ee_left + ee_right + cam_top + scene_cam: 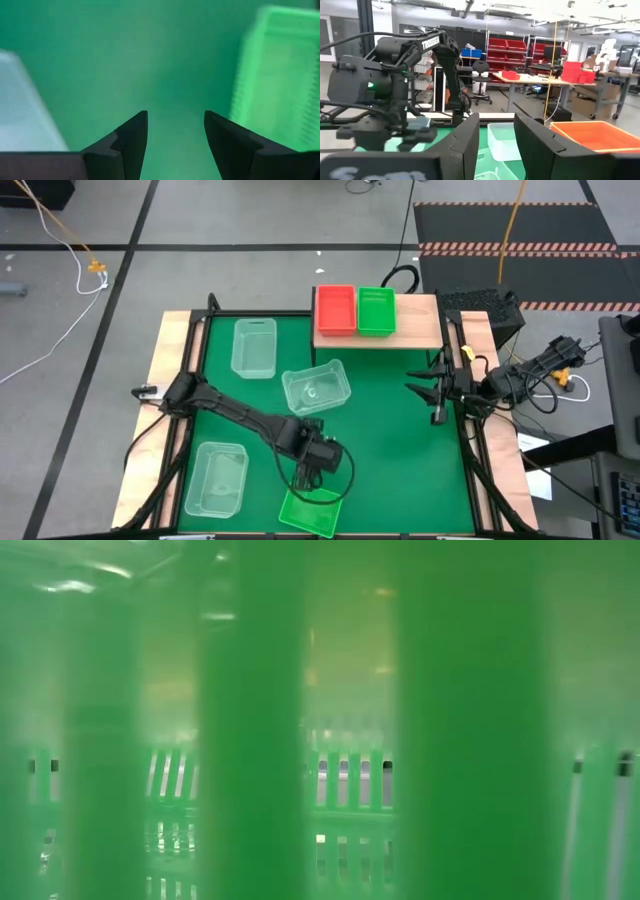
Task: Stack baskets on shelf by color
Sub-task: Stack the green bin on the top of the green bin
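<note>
Fingers of the left gripper (306, 478) stand parted and empty, just above the bright green perforated plastic basket (311, 511) at the table's near edge; right gripper (437, 405) waits open, far off.

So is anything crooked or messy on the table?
Yes. One clear basket in the middle of the mat lies twisted at an angle, unlike the two straight clear ones. A green basket sits tilted at the table's front edge, blocking the low view.
</note>
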Tool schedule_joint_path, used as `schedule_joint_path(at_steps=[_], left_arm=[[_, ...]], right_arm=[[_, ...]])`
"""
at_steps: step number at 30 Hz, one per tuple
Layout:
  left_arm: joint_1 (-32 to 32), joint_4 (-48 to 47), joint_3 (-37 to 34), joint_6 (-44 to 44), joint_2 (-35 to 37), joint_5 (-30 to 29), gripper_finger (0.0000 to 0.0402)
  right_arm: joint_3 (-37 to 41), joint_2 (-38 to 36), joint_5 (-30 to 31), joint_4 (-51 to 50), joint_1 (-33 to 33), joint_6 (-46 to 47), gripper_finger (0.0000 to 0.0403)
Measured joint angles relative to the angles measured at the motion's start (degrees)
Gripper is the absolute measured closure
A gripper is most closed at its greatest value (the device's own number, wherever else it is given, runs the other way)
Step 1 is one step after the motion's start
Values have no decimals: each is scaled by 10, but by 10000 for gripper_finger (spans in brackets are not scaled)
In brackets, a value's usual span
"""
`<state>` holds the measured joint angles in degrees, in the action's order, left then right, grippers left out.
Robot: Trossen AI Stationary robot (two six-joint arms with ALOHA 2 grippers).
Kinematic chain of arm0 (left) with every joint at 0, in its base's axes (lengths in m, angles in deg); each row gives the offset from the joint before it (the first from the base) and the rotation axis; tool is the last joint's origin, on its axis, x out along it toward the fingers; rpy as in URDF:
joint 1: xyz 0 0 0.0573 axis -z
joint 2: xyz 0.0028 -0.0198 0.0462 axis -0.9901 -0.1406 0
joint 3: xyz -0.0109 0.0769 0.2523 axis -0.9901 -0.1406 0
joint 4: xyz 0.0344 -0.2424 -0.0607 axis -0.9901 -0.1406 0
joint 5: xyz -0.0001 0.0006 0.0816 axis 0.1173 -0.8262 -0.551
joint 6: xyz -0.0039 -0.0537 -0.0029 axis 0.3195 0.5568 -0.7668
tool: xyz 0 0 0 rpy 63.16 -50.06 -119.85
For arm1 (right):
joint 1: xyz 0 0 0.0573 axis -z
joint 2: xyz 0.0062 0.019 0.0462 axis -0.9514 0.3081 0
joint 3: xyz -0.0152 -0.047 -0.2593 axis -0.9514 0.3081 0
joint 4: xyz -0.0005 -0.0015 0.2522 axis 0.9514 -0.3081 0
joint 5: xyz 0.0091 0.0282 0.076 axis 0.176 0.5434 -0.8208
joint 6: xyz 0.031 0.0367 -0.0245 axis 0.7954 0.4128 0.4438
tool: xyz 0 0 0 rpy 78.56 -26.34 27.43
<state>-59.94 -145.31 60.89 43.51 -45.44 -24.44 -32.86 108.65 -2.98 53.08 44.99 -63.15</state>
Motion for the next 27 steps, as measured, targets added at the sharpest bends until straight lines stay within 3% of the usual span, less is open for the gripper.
schedule_joint_path(at_steps=[8, 12, 15, 19, 24, 27], left_arm=[[28, 117, -81, -56, 0, 131, 204], [35, 153, -109, -61, 0, 123, 204], [31, 153, -121, -37, 0, 82, 217], [21, 154, -131, -28, 0, 70, 270], [-7, 174, -134, 64, 0, 66, 377], [-32, 190, -134, 125, 2, 16, 384]], right_arm=[[0, 0, 1, 9, 0, -16, 287], [0, 0, 1, 9, 0, -16, 287], [0, 0, 1, 13, 0, -16, 287], [0, 1, 1, 13, 0, -16, 287], [0, 3, 1, 13, 0, -11, 287], [0, 3, 0, 13, 0, -5, 287]])
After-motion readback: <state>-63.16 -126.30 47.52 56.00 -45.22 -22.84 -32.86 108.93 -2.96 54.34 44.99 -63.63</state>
